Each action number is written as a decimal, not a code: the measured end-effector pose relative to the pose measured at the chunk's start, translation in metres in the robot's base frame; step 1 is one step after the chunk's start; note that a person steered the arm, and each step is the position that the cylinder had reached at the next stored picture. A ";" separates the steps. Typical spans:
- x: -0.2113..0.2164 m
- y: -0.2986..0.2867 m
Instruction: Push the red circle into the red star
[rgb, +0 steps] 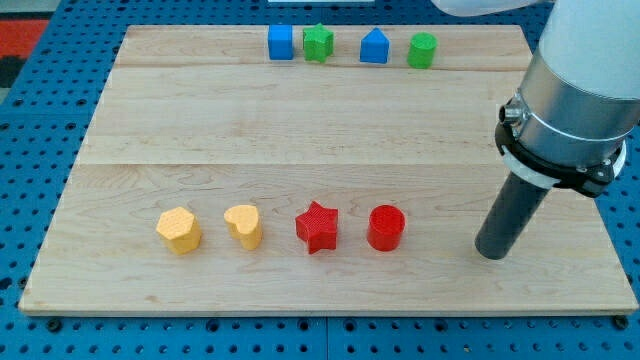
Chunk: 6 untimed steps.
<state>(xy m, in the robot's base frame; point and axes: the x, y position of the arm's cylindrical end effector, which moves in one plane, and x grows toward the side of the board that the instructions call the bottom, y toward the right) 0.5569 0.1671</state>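
Observation:
The red circle (385, 227) stands on the wooden board near the view's bottom, right of centre. The red star (318, 226) stands just to its left, with a small gap between them. My tip (491, 250) rests on the board to the right of the red circle, about a hundred pixels away, at nearly the same height in the view. The dark rod rises from the tip up and to the right into the white and silver arm (570, 95).
A yellow heart (244, 225) and a yellow hexagon (179, 230) stand left of the star in the same row. Along the view's top stand a blue cube (281, 42), a green star (318, 43), a blue house-shaped block (374, 47) and a green cylinder (422, 50).

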 end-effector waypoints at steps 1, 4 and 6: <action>0.004 -0.012; -0.014 -0.045; -0.043 -0.153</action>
